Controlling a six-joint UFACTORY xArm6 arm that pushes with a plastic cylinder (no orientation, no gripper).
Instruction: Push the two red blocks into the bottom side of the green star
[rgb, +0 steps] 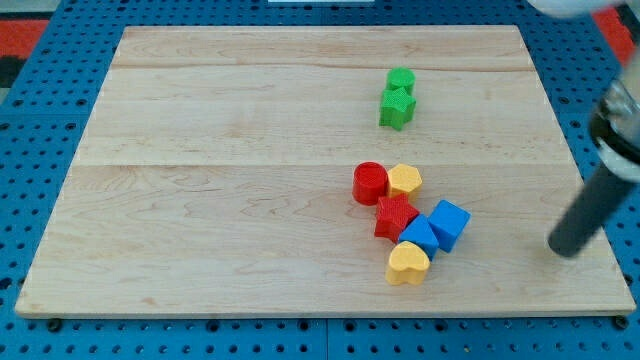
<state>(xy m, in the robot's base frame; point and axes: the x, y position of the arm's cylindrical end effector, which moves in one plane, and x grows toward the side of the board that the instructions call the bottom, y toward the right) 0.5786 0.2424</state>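
Observation:
The green star lies in the upper right part of the wooden board, with a green round block touching its top. The red cylinder sits well below the star. The red star lies just below and right of the cylinder. My tip moves over the board near its right edge, far right of the red blocks and touching no block.
A yellow block touches the red cylinder's right side. A blue triangular block and a blue cube sit right of the red star. A yellow heart lies below them. Blue pegboard surrounds the board.

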